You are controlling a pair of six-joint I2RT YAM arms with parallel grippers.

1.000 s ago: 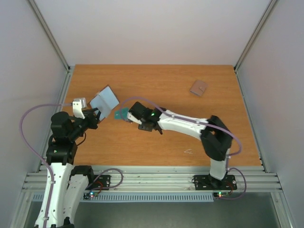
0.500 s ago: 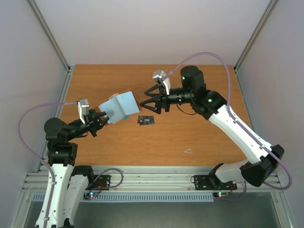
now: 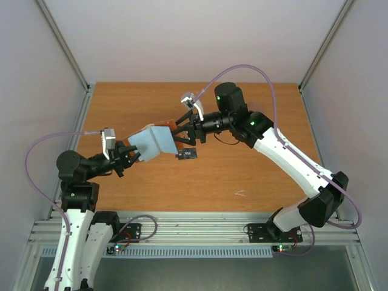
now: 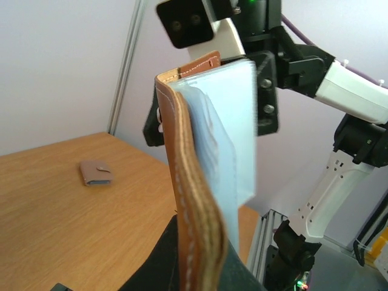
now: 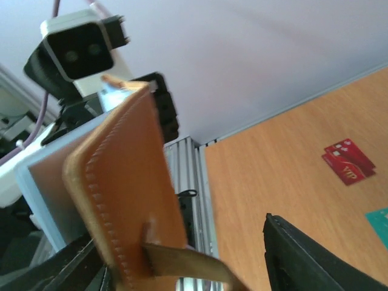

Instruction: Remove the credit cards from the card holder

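Observation:
The card holder (image 3: 151, 140) is a tan leather folder with pale blue plastic sleeves, held in the air over the table's left half. My left gripper (image 3: 129, 155) is shut on its near end; the left wrist view shows the leather edge (image 4: 193, 200) rising from that gripper (image 4: 197, 270). My right gripper (image 3: 185, 130) is open, with one finger on each side of the holder's far end (image 5: 127, 188). Its strap tab (image 5: 182, 264) hangs between the right gripper's jaws (image 5: 182, 239). A black card (image 3: 187, 155) lies on the table below. Red cards (image 5: 347, 165) and a teal card (image 5: 379, 218) lie on the wood.
A small shut taupe wallet (image 4: 97, 173) lies on the table's far side; the right arm hides it in the top view. The table (image 3: 254, 176) has metal frame rails at its left, right and near edges.
My right arm went from low over the table with the black card to raised, then moved left until its open fingers straddle the holder's far end. A black card now lies on the table.

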